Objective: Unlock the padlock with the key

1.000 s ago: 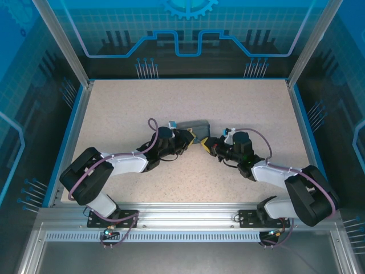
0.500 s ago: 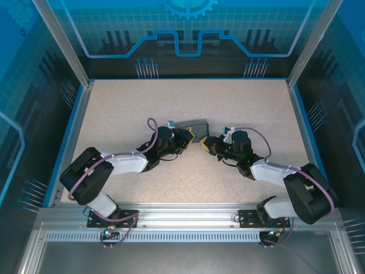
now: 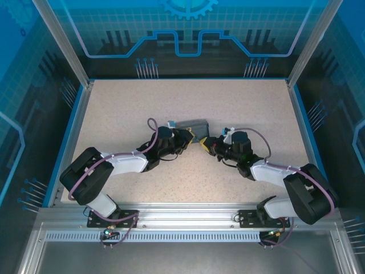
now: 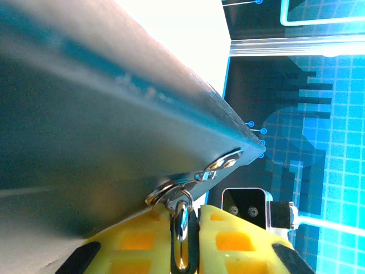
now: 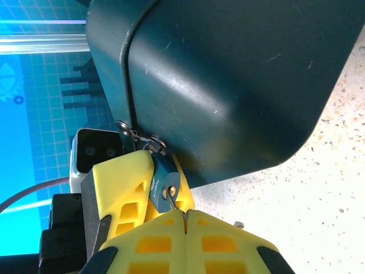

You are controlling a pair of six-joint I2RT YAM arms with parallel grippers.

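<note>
A dark grey box (image 3: 197, 124) lies at the table's middle, and both grippers meet at its near side. The small dark teal padlock (image 5: 162, 171) hangs by its silver shackle (image 4: 181, 220) from the box's hasp ring (image 4: 165, 191). My left gripper (image 4: 191, 222) is shut on the padlock's body, one yellow finger (image 5: 121, 182) on each side. The thin key (image 5: 172, 201) sticks into the keyhole in the padlock's end. My right gripper (image 5: 183, 214) is shut on the key's outer end, right in front of the padlock. From above, the left gripper (image 3: 191, 137) and right gripper (image 3: 206, 142) nearly touch.
The speckled table (image 3: 245, 108) is ringed by blue walls and aluminium posts (image 3: 63, 43). The box body (image 5: 228, 80) looms close over both wrists. A tiny metal bit (image 5: 238, 225) lies on the table beside my right fingers.
The right arm has stayed in place. Both grips look unchanged.
</note>
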